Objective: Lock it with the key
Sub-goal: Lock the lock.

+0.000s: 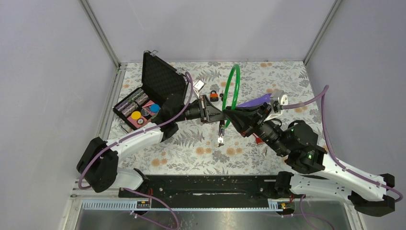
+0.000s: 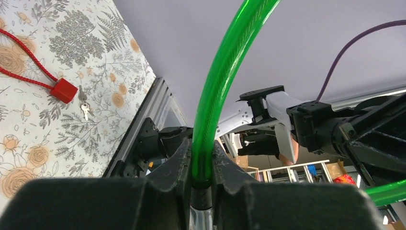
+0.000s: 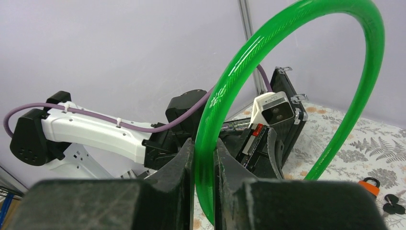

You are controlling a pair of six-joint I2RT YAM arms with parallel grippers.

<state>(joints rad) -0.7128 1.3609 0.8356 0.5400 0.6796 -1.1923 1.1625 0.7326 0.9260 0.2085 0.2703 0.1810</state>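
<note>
A green cable lock (image 1: 233, 91) stands up in a loop over the middle of the table, held by both arms. In the left wrist view my left gripper (image 2: 202, 167) is shut on the green cable (image 2: 225, 72) just above its black collar and metal end. My right gripper (image 3: 205, 163) is shut on the cable (image 3: 287, 57) further along the loop. From above, the left gripper (image 1: 218, 114) and right gripper (image 1: 234, 117) meet at the foot of the loop. A small bunch of keys (image 1: 220, 140) hangs below them; where it is attached is hidden.
An open black case (image 1: 158, 79) with coloured discs stands at the back left. An orange padlock (image 1: 214, 96) and small black-headed keys (image 1: 198, 86) lie behind the loop. A red cable lock (image 2: 63, 90) with keys (image 2: 84, 108) lies on the flowered cloth. A metal frame rims the table.
</note>
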